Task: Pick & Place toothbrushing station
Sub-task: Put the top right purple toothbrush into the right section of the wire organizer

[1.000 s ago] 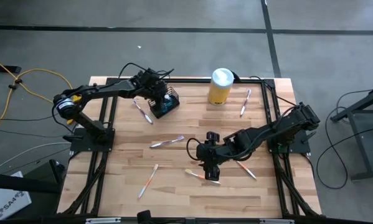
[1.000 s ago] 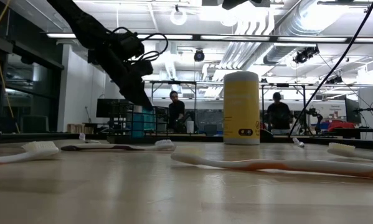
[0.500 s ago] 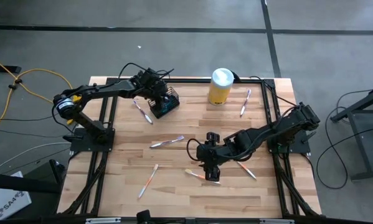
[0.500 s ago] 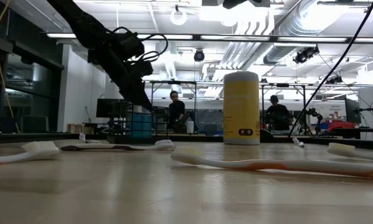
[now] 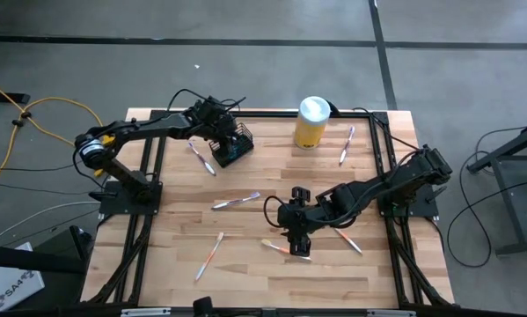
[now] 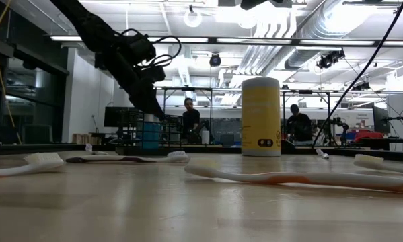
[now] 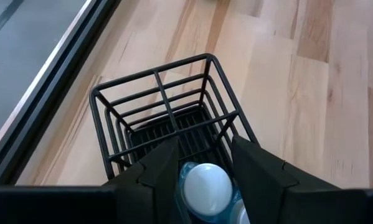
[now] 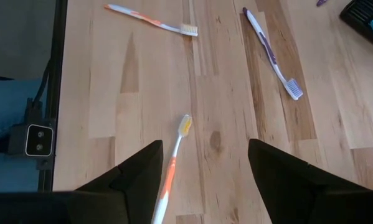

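Observation:
The toothbrushing station, a black wire-mesh holder (image 5: 232, 145) (image 7: 156, 118), stands on its base at the table's far left (image 6: 142, 131). A blue item with a white cap (image 7: 203, 188) (image 6: 154, 134) stands upright inside it. My left gripper (image 5: 220, 133) (image 7: 203, 148) slants down over the holder's top, open, with one finger on either side of the white cap. My right gripper (image 5: 298, 238) (image 8: 205, 146) hovers open at mid-table above an orange toothbrush (image 8: 172, 169) (image 5: 285, 249) that lies flat on the wood.
A yellow canister with a white lid (image 5: 311, 123) (image 6: 260, 115) stands at the far middle. Several toothbrushes lie loose on the wooden table (image 5: 166, 220): beside the holder (image 5: 201, 158), at mid-table (image 5: 235, 202), near left (image 5: 208, 255) and far right (image 5: 347, 145). People stand in the room behind.
My left gripper has opened a little over the holder, staying where it was. The blue item stays upright in the holder.

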Robot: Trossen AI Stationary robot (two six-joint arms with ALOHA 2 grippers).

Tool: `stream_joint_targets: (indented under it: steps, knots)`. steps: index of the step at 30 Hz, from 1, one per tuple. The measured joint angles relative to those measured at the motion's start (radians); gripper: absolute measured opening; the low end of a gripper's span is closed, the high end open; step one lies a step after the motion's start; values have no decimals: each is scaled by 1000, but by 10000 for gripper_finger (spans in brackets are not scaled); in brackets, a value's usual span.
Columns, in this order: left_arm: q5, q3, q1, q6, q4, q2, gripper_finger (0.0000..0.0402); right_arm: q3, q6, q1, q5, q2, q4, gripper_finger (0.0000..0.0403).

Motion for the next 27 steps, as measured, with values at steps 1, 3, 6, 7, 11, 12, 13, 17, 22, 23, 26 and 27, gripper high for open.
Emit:
stream_joint_targets:
  steps: [1, 3, 6, 7, 11, 12, 13, 17, 22, 23, 26, 27]
  knots:
    - [0, 0, 0, 2, 0, -4, 144, 0, 0, 0, 0, 0, 0, 229]
    - [-1, 0, 0, 2, 1, -13, 144, 0, 0, 0, 0, 0, 0, 229]
    - [0, 0, 0, 3, 19, -26, 144, 0, 0, 0, 0, 0, 0, 229]
    - [0, 0, 0, 3, 20, -30, 144, 0, 0, 0, 0, 0, 0, 229]
    - [3, 0, 0, 2, 25, -39, 144, 0, 0, 0, 0, 0, 0, 229]
    - [4, 0, -2, 2, 28, -42, 144, 0, 0, 0, 0, 0, 0, 229]
    - [5, 0, -5, 2, 31, -42, 145, 0, 0, 0, 0, 0, 0, 229]
    - [8, 0, -22, 1, 36, -47, 145, 0, 0, 0, 0, 0, 1, 229]
    - [28, 1, -62, -42, 18, -94, 145, 0, 0, 0, 0, 0, 0, 229]
    - [37, 1, -77, -52, 1, -115, 145, 0, -1, 0, 0, 0, 0, 229]
    - [53, 2, -132, -61, -69, -186, 145, 0, -1, 0, 1, 0, -1, 229]
    - [53, 2, -154, -66, -99, -211, 145, 0, -1, 0, 1, 0, -4, 229]
